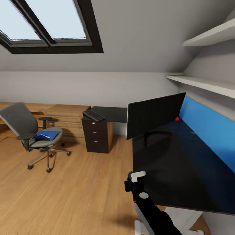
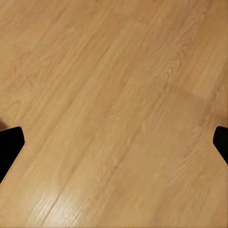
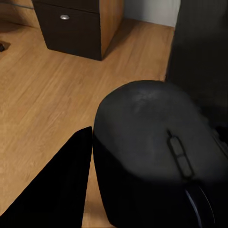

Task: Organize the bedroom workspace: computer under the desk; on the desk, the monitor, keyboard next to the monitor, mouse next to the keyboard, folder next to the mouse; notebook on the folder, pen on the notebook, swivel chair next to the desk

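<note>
My right gripper (image 1: 134, 183) hangs by the near-left edge of the glossy black desk (image 1: 182, 169), shut on the black mouse (image 3: 152, 156); one dark finger (image 3: 57, 190) shows beside the mouse. The monitor (image 1: 153, 118) stands on the desk. The keyboard (image 1: 93, 115) lies on the dark drawer unit (image 1: 97, 135). At the far left, the swivel chair (image 1: 24, 129) carries the blue folder (image 1: 47, 134). A thin white sliver (image 1: 193, 133), perhaps the pen, lies on the desk by the blue panel. Notebook and computer are out of view. My left gripper (image 2: 114, 142) is open above bare floor.
A light wooden chest (image 1: 67, 119) stands against the back wall behind the chair. White shelves (image 1: 202, 83) run above the blue wall panel (image 1: 209, 130). Wood plank floor (image 1: 75, 189) stretches between the chair and the desk.
</note>
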